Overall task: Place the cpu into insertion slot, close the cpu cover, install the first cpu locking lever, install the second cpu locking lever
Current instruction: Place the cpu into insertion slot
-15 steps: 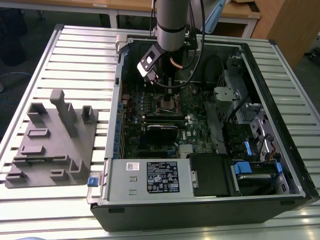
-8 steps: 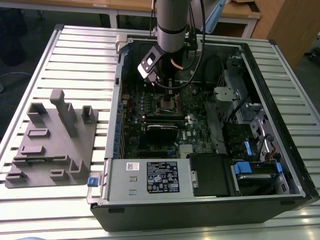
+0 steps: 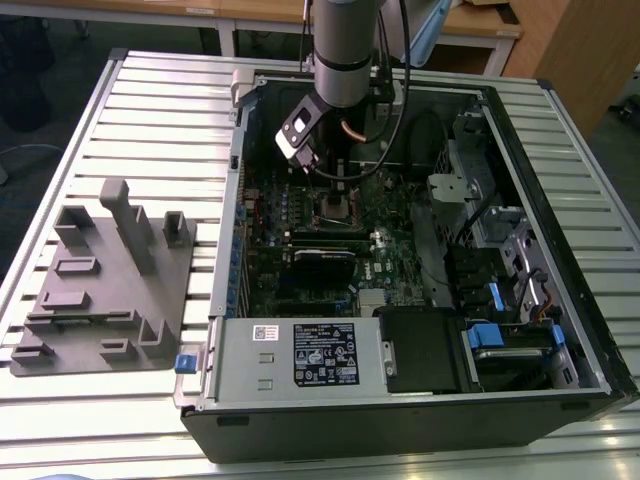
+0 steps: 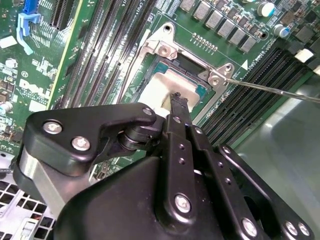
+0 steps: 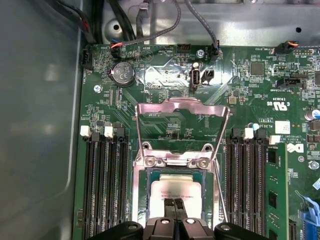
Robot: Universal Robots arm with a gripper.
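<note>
The jaws are together, with only a hairline seam between the two black fingertips and nothing clamped between them. In the first wrist view the gripper (image 5: pixel 175 206) stands tip-down on, or just above, the pale metal top of the cpu (image 5: pixel 176 189); whether it actually touches cannot be told.

The cpu lies flat inside the insertion slot (image 5: pixel 142 192), and its edges appear parallel to the silvery rim. In the second wrist view the same chip (image 4: pixel 156 91) shows past the finger end.

The cpu cover (image 5: pixel 182 103) is swung open on its hinge beside the slot, so green circuit board (image 5: pixel 250 100) shows through its cut-out centre. One thin wire locking lever (image 5: pixel 220 150) runs along the slot's side, unlatched. Black memory slots (image 5: pixel 102 185) flank the socket on both sides.

In the exterior view the arm descends into the open computer case (image 3: pixel 228 230) at upper centre. A grey fixture (image 3: pixel 100 280) lies well apart at the exterior view's left.

Risks, as judged:
- A chip seated slightly askew could bend socket contacts under downward pressure.
- A sideways drag of the tips could shift the chip.
- The loose lever could snag a finger.
</note>
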